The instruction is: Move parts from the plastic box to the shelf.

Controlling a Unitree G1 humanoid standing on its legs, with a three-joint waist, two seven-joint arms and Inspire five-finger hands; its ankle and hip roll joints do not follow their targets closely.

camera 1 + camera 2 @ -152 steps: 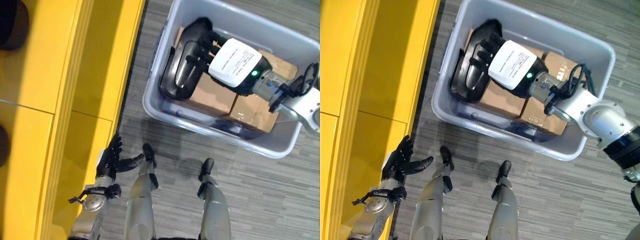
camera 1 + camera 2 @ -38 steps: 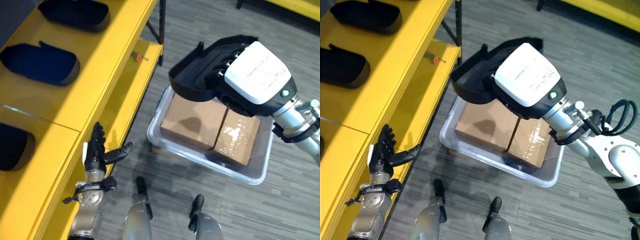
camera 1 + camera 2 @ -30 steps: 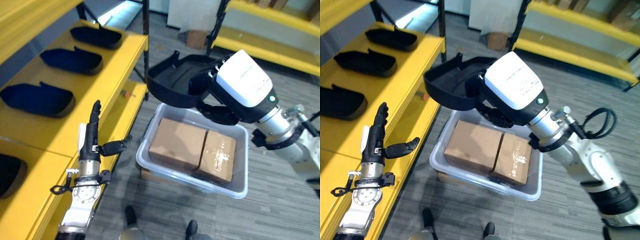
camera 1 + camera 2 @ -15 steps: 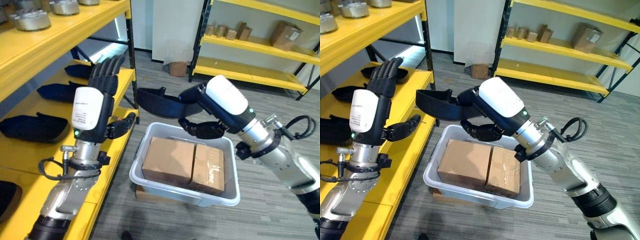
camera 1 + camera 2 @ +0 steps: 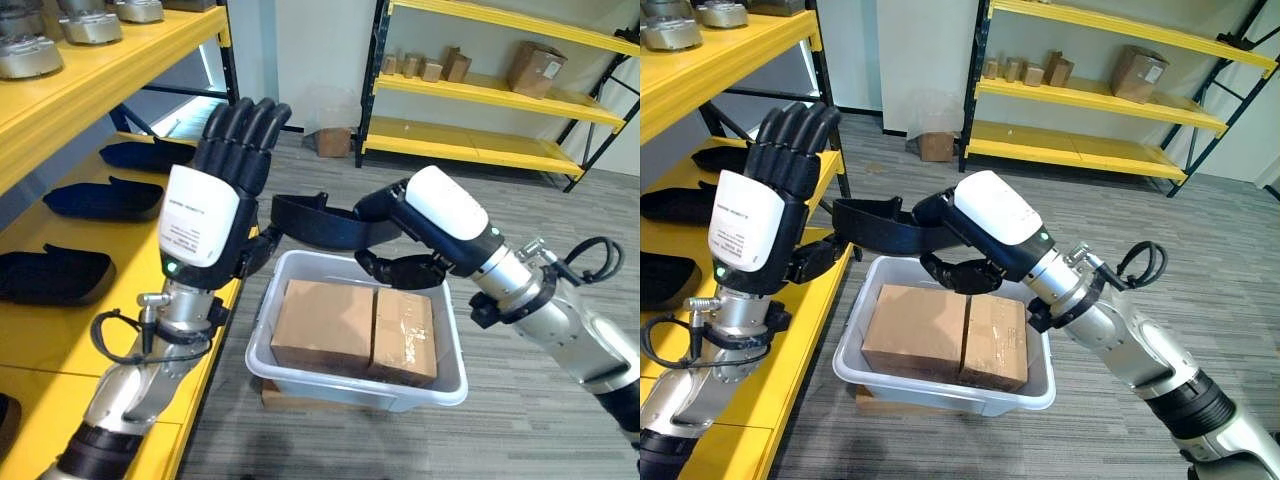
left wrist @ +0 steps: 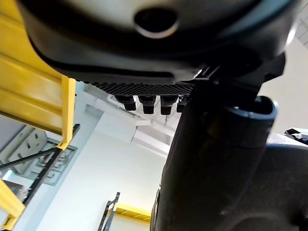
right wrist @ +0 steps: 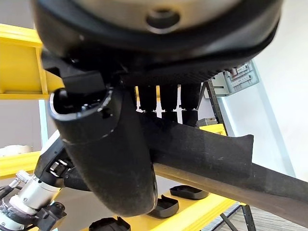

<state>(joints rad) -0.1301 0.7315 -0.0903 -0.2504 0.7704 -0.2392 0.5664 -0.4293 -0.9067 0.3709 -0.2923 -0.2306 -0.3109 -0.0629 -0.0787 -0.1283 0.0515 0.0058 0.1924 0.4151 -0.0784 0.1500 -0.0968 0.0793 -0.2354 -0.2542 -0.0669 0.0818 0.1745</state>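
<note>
I have the right hand (image 5: pixel 975 250) clamped on the black part (image 5: pixel 880 225), now lifted out of the plastic box (image 5: pixel 452 372) toward the shelf (image 5: pixel 60 330); left hand (image 5: pixel 215 190) has risen, fingers spread.

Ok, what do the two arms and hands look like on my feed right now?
Both arms are silver-grey metal with black joints and looping black cables at the wrists. The left hand and right hand are dark, with black fingers; each hand's back carries a white cover with small print and a green indicator light near the wrist.
</note>
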